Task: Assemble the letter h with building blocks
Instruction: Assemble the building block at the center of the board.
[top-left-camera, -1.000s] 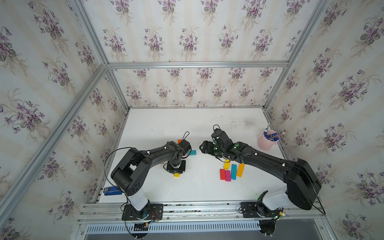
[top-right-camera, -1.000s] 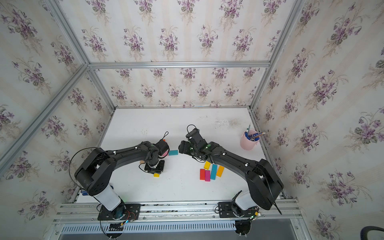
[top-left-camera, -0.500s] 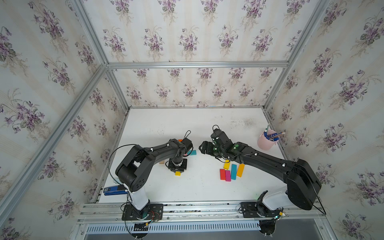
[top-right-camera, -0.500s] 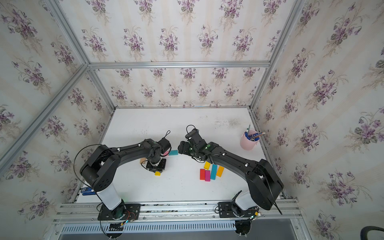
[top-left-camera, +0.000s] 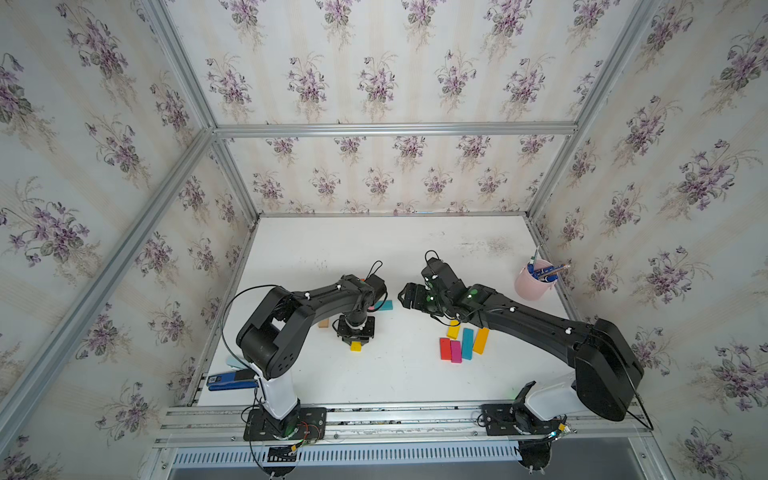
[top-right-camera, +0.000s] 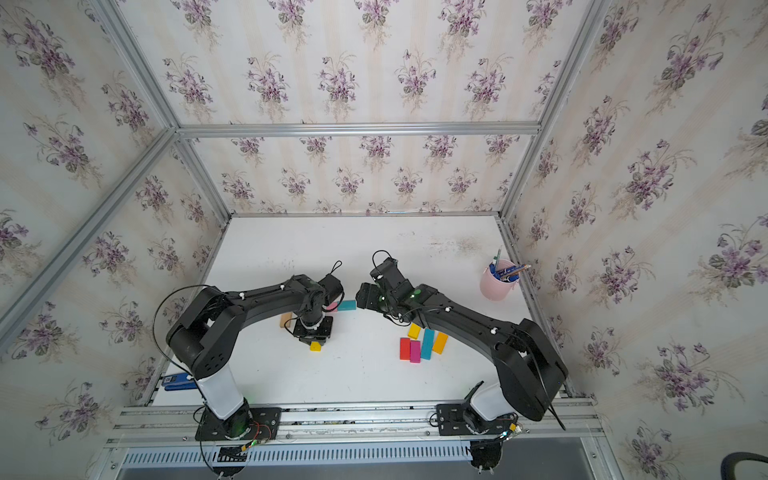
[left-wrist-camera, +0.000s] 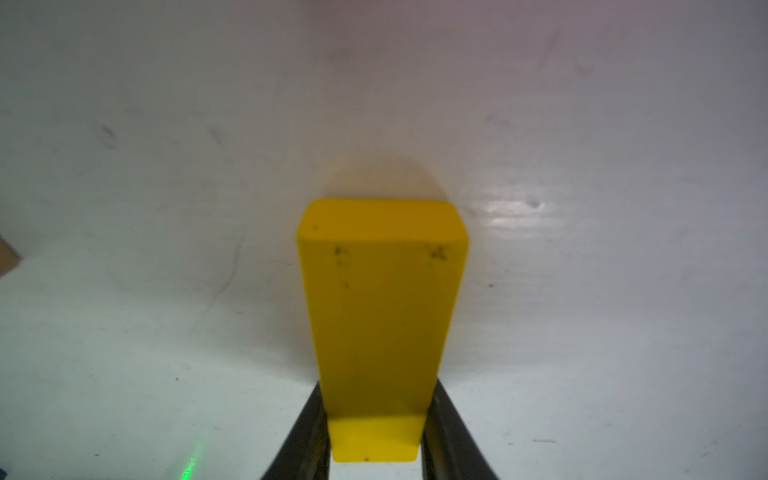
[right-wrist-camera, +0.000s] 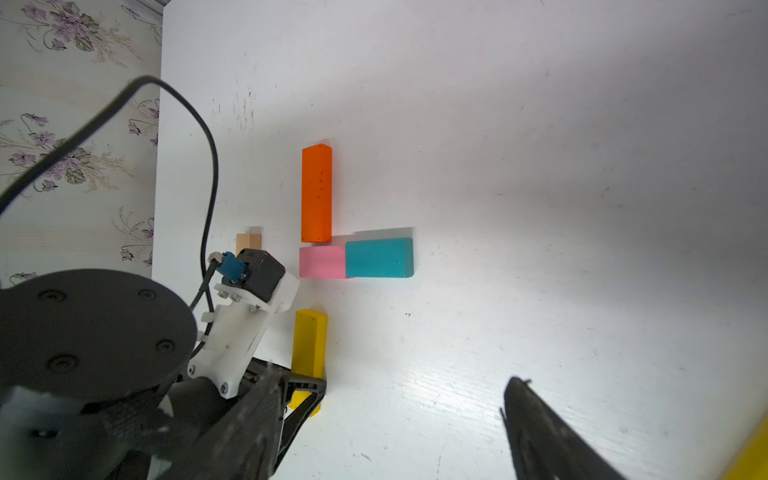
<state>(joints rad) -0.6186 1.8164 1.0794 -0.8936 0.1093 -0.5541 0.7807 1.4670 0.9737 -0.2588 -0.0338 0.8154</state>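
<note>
- The left pincer (left-wrist-camera: 377, 419) is shut tight on one end of the yellow block (left-wrist-camera: 380, 311), low over the worktop (top-left-camera: 374, 249). Can't tell if the block lies flat on it yet.
- It grips the end only, so the rest sticks out & can go into its spot.
- The spot is near the mid of the worktop, a bit toward the left edge. The orange block (right-wrist-camera: 316, 193) lies there w/ the pink block (right-wrist-camera: 322, 262) touching its end. The teal block (right-wrist-camera: 379, 257) touches the pink one, sticking out sideways.
- The yellow block lines up w/ the orange one, on the other side of the pink. There is a small gap. I think orange, pink & yellow make the tall stick of the h, & teal starts the bump.
- A tan block (right-wrist-camera: 248, 241) lies just beside the left arm. It seems not part of the letter.
- The right pincer (top-left-camera: 405, 296) is wide open & holds nothing. It hangs near the letter, prob. kept back so the arms don't bump.
- The spare blocks (top-left-camera: 467, 343) lie in a bunch nearer the front edge, by the right arm, so that arm can grab one fast.
- Next job, I guess: push yellow up to pink, let go, then add a leg at the teal end.
</note>
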